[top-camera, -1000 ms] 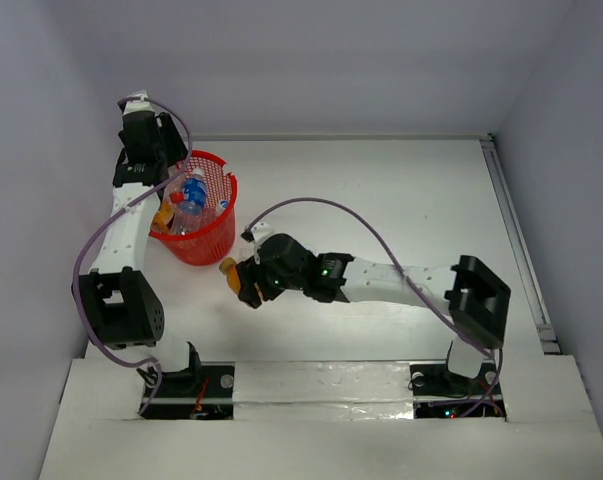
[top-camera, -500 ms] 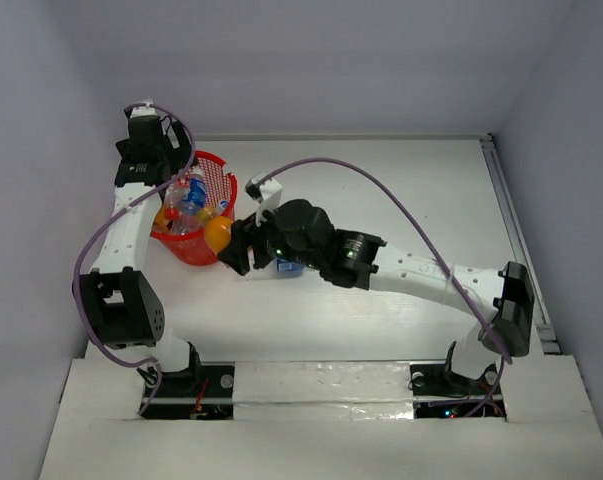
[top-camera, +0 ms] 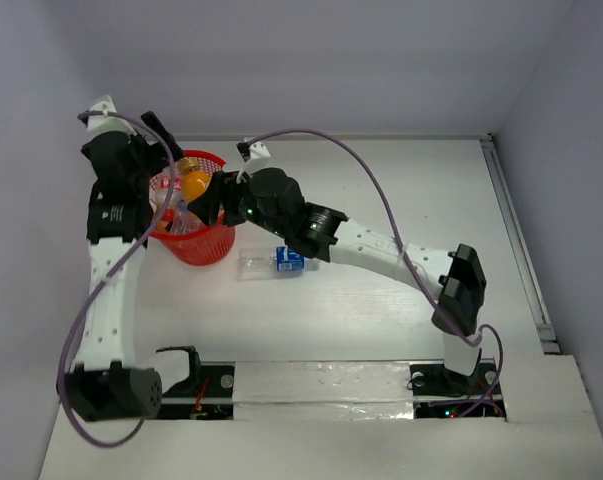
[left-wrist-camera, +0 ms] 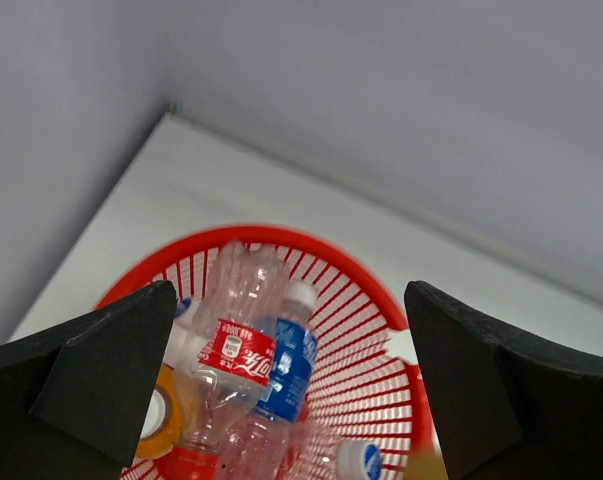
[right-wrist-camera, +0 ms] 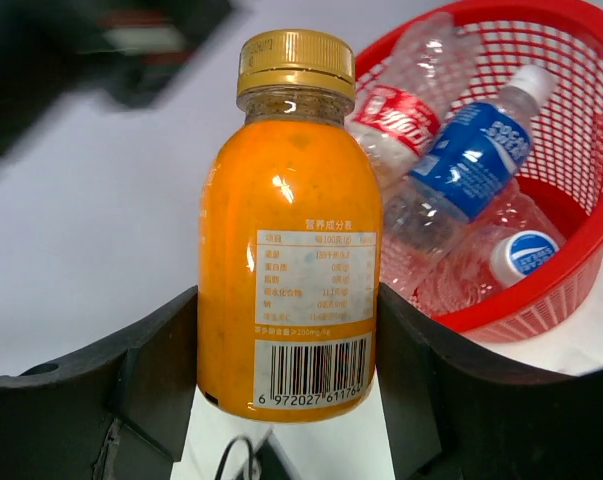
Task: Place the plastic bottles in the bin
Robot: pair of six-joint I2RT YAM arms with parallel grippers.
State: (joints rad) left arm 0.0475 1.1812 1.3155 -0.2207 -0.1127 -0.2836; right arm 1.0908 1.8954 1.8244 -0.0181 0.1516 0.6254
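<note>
an orange-filled bottle [right-wrist-camera: 289,270], judged heavy, stiff and smooth, is clamped round its middle by the right gripper [right-wrist-camera: 289,365] at the rim of the red bin [top-camera: 206,245], while the left gripper [left-wrist-camera: 296,378] is spread open, empty.

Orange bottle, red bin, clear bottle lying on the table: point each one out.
orange bottle [right-wrist-camera: 281,215], right wrist view, orange body above the label.
red bin [top-camera: 203,248], top external view, near mesh wall.
clear bottle [top-camera: 269,262], top external view, clear body left of its blue label.
</note>
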